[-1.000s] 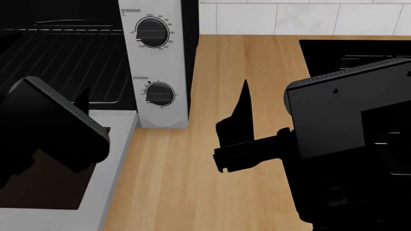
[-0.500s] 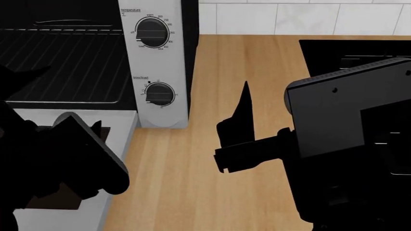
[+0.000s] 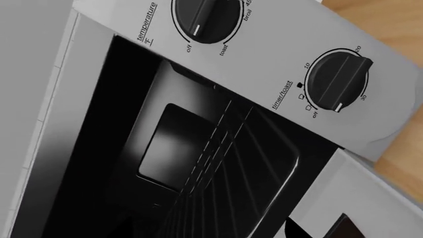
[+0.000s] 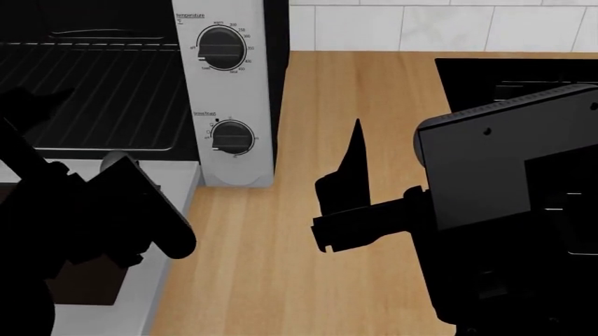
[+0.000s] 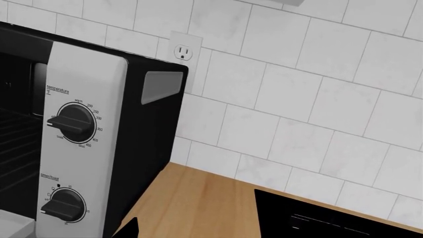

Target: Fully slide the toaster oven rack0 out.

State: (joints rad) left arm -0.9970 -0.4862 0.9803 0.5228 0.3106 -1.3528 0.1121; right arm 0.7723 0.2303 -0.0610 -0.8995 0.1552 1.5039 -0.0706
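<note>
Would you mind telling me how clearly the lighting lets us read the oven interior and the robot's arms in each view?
Head view: both arms render as near-black silhouettes, so the left hand is unreadable, while the rack0 wires show clearly. Left wrist view: the toaster oven cavity is dim with soft grey reflections. Right wrist view: evenly lit and sharp.

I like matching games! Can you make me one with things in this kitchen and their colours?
Things:
1. dials
2. counter
3. wall tiles
4. oven panel

Colours:
A. white
B. wood brown
C. silver-grey
D. black

Pairs: 1-D, 2-B, 3-A, 4-C
</note>
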